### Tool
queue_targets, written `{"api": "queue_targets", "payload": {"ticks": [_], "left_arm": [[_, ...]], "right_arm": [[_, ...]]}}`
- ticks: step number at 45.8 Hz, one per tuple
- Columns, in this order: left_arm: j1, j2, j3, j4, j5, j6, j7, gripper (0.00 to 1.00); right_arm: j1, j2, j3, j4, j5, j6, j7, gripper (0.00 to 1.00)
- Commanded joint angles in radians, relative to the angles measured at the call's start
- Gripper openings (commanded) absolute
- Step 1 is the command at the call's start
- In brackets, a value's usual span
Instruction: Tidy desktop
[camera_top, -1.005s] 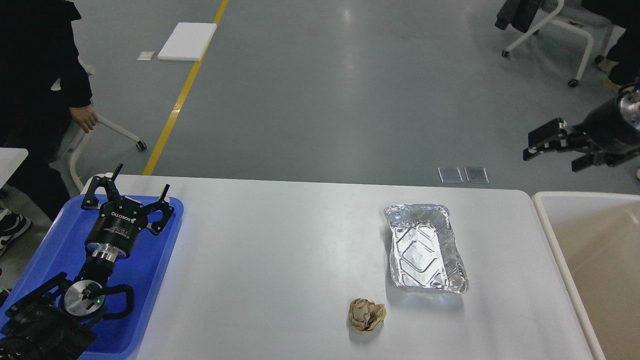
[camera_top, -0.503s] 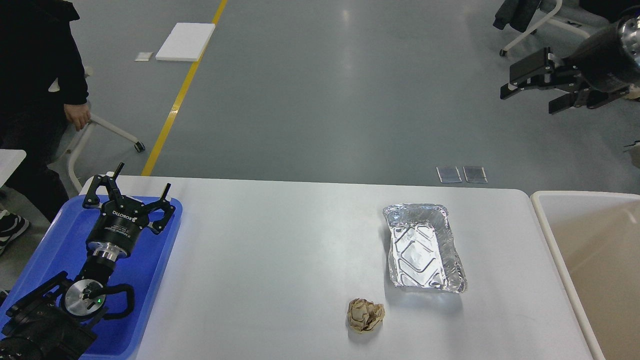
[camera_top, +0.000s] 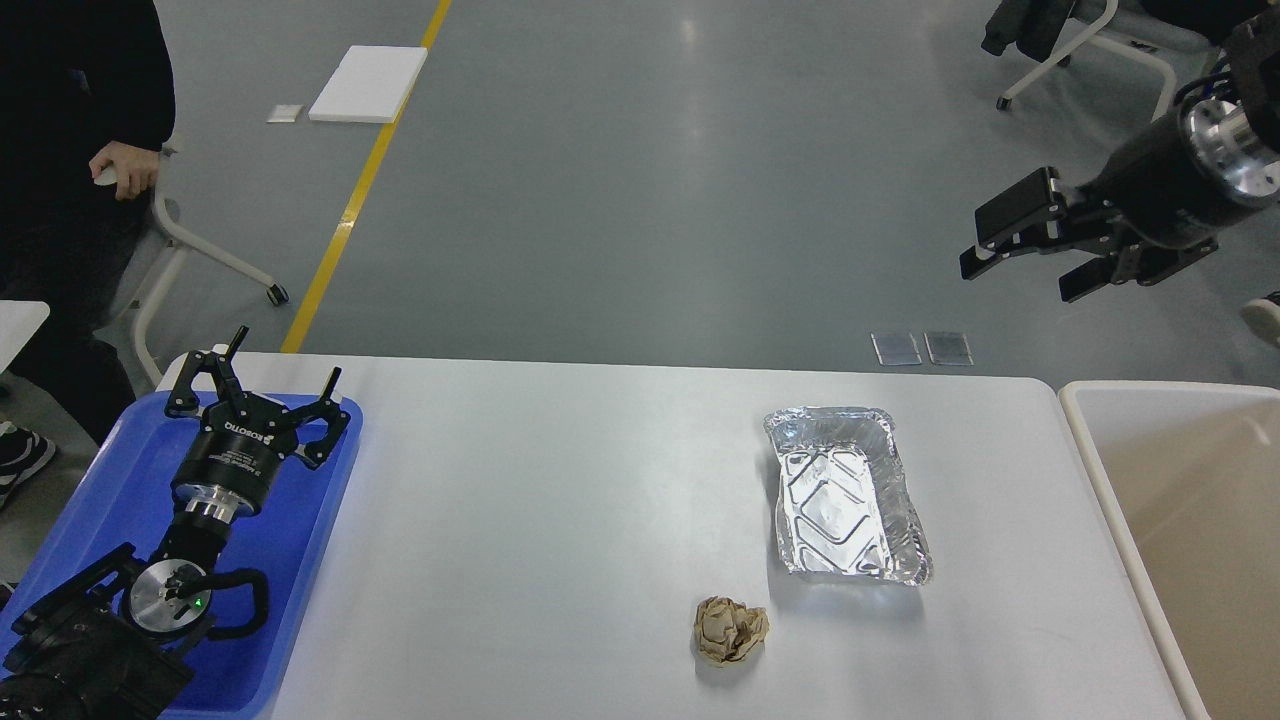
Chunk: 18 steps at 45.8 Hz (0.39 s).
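Reach step: your right end effector (camera_top: 1032, 268) is released, empty; drop it onto the foil tray (camera_top: 848, 494) below, then grip.

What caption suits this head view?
Open-jawed arms flank a desktop holding a foil tray and crumpled paper ball.

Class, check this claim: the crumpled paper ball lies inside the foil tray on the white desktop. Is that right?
Not quite. In the head view the crumpled paper ball lies on the bare white desktop, apart from the foil tray, nearer the camera. The tray holds nothing.
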Motion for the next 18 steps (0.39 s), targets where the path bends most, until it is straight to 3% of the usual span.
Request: {"api": "queue_targets", "payload": {"ticks": [1,18], "left_arm": [[-0.001,0.000,0.000,0.000,0.000,0.000,0.000,0.99],[0.000,0.001,0.000,0.000,0.000,0.000,0.000,0.99]], "right_arm": [[-0.018,0.054,-0.004,0.062,-0.003,0.000,0.000,1.00],[-0.026,0.051,-0.052,0.080,-0.190,0.000,-0.001,1.00]]}}
